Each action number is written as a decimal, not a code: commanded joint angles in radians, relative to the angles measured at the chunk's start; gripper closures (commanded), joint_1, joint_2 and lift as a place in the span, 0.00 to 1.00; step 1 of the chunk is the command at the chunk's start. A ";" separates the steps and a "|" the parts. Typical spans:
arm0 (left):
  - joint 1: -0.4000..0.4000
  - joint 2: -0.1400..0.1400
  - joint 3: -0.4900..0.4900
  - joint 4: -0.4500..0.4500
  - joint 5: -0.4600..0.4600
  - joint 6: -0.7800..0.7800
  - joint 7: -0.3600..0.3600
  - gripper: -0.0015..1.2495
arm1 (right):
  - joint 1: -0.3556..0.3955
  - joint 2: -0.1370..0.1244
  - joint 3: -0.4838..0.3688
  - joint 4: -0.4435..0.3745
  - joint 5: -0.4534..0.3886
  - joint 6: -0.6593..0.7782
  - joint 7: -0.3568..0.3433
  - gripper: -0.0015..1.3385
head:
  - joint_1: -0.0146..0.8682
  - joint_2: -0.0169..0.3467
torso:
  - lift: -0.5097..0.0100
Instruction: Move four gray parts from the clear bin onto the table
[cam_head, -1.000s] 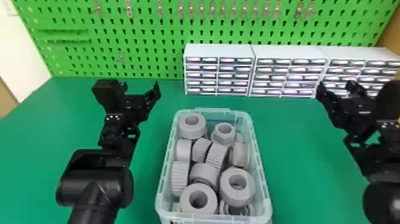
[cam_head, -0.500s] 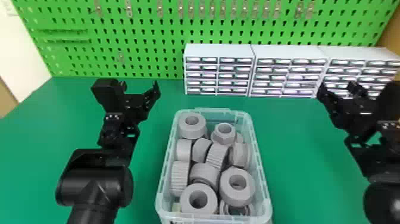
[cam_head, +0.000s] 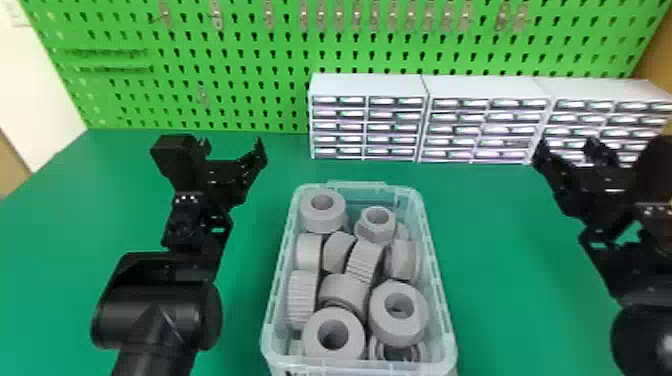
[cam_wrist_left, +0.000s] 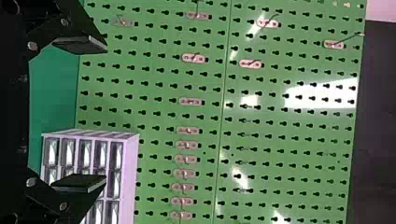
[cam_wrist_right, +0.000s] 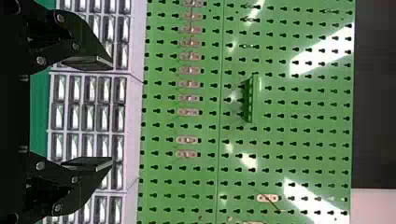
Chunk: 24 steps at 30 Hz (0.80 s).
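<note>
You're likely before the first pick: gray parts (cam_head: 400, 330) fill the clear bin (cam_head: 360, 368), left end effector (cam_head: 232, 149) and right end effector (cam_head: 569, 150) released; next, lower one (probably the left, it's nearer).

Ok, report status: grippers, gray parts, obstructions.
Left gripper and right gripper open, empty. Gray parts heaped in clear bin. Nothing over the bin's open top; drawer cabinets well behind.
</note>
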 joint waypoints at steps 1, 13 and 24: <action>-0.002 -0.003 -0.003 0.000 0.000 0.000 0.000 0.23 | -0.015 -0.003 0.005 -0.053 0.005 0.110 0.000 0.40 | 0.80 0.24 | 0.88; 0.001 -0.003 0.000 0.000 -0.009 0.003 0.000 0.23 | -0.139 -0.043 0.068 -0.186 -0.046 0.512 0.002 0.40 | 0.80 0.24 | 0.88; 0.009 -0.003 0.002 0.000 -0.011 0.009 0.000 0.23 | -0.218 -0.023 0.111 -0.249 -0.061 0.786 0.002 0.40 | 0.80 0.24 | 0.88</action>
